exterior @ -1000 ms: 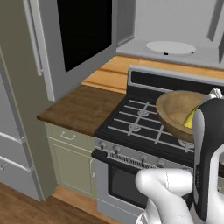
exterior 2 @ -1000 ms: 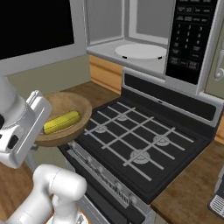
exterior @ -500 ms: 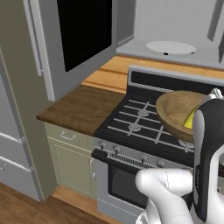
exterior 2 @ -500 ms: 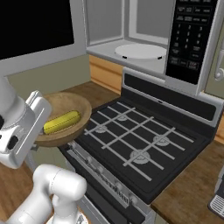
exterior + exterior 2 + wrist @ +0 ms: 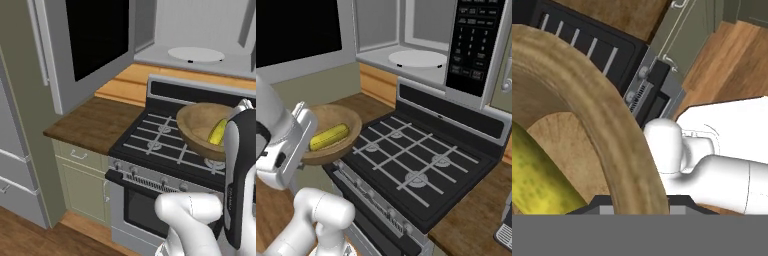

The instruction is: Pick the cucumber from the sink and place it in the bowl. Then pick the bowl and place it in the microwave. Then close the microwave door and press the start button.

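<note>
The light-brown wooden bowl [image 5: 197,131] [image 5: 342,116] hangs over the stove's front left corner, with the yellow-green cucumber [image 5: 218,132] [image 5: 329,136] [image 5: 537,176] lying inside it. My gripper [image 5: 306,145] [image 5: 639,202] is shut on the bowl's near rim [image 5: 614,127]. Above the stove hangs the silver-grey microwave [image 5: 476,50] with its white turntable [image 5: 196,54] [image 5: 416,58] in view. The microwave door [image 5: 95,35] [image 5: 296,25] is swung wide open to the left. The sink is out of view.
A black gas stove [image 5: 165,145] [image 5: 416,160] with grates sits under the bowl. A wooden counter [image 5: 92,122] adjoins it on the left, over pale green cabinets [image 5: 80,175]. The microwave's control panel [image 5: 472,40] faces the stove's right side.
</note>
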{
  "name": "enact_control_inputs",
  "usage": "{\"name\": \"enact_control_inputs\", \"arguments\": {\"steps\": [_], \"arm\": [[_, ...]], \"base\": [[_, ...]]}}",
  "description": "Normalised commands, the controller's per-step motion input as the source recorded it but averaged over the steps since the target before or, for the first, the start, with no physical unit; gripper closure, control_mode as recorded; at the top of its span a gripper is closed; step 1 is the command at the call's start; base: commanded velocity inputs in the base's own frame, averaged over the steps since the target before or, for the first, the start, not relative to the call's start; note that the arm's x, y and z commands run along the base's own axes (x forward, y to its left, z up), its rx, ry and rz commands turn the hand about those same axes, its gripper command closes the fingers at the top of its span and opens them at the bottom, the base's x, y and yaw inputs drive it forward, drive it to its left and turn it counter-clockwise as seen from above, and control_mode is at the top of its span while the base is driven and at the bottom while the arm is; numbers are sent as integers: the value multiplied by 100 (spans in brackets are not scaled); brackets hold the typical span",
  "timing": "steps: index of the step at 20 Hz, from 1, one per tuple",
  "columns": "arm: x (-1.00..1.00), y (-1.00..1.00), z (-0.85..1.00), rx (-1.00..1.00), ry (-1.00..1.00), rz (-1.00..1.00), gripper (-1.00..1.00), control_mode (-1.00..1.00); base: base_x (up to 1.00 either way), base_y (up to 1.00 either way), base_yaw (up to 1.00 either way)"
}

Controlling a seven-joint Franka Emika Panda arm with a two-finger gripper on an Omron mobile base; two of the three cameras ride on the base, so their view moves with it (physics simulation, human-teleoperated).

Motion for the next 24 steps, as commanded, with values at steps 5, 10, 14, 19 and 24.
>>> {"name": "enact_control_inputs", "arguments": {"steps": [5,10,14,19,24], "arm": [[-26,-3,44,0,-3,1,100,-100],[-55,-1,76,0,-9,-4,100,-100],[-1,-4,48,0,-24,-7,100,-100],[15,-4,48,0,-21,-11,100,-100],[39,0,31,0,0,-4,100,-100]], "base": [[0,0,0],[0,0,0],[0,0,0],[0,0,0],[0,0,0]]}}
